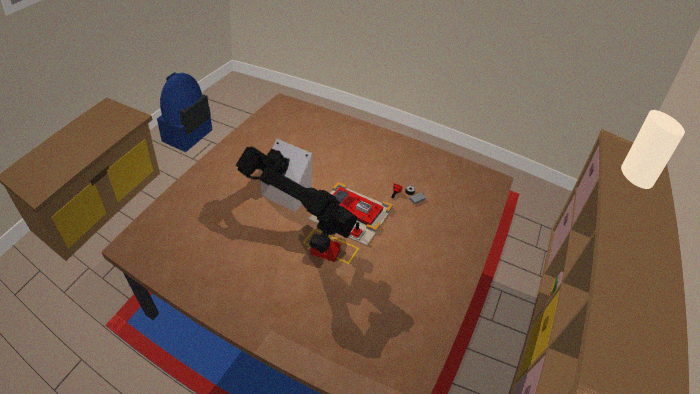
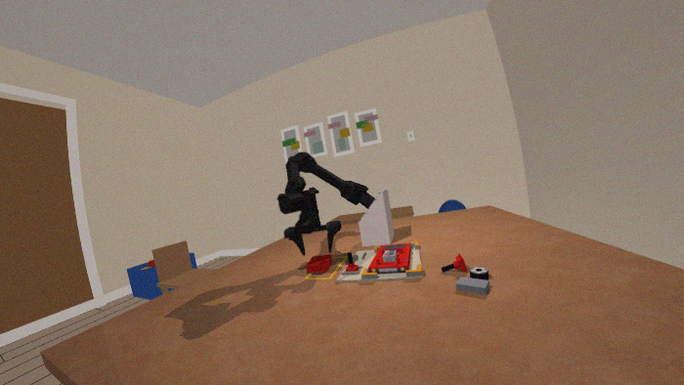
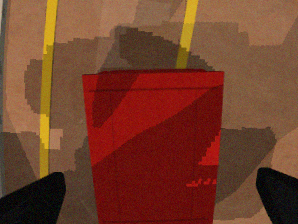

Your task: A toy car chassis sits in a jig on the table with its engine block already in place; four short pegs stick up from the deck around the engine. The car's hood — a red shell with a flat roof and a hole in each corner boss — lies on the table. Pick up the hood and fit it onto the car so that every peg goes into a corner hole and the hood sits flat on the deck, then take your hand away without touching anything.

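Observation:
The red hood point(image 1: 328, 252) point(image 2: 319, 264) point(image 3: 150, 145) lies on the table, roof up, partly across the yellow outline point(image 2: 320, 278) point(image 3: 45, 135). My gripper point(image 2: 317, 253) point(image 3: 161, 180) is open above it, pointing down. In the wrist view one finger is on each side of the hood, with a gap to both sides; the hood's near end is cut off by the frame. The red chassis point(image 1: 373, 216) point(image 2: 404, 253) sits in the pale jig point(image 1: 364, 237) point(image 2: 361, 257) with the grey engine block point(image 1: 363, 206) point(image 2: 390, 255) on its deck. The pegs are too small to tell clearly.
A red piece with an upright black stem point(image 1: 356, 232) point(image 2: 352, 268) stands on the jig's plate, between hood and chassis. Beyond the chassis lie a red and black piece point(image 1: 397, 188) point(image 2: 459, 264), a wheel point(image 1: 410, 190) point(image 2: 479, 274) and a grey block point(image 1: 417, 198) point(image 2: 473, 285).

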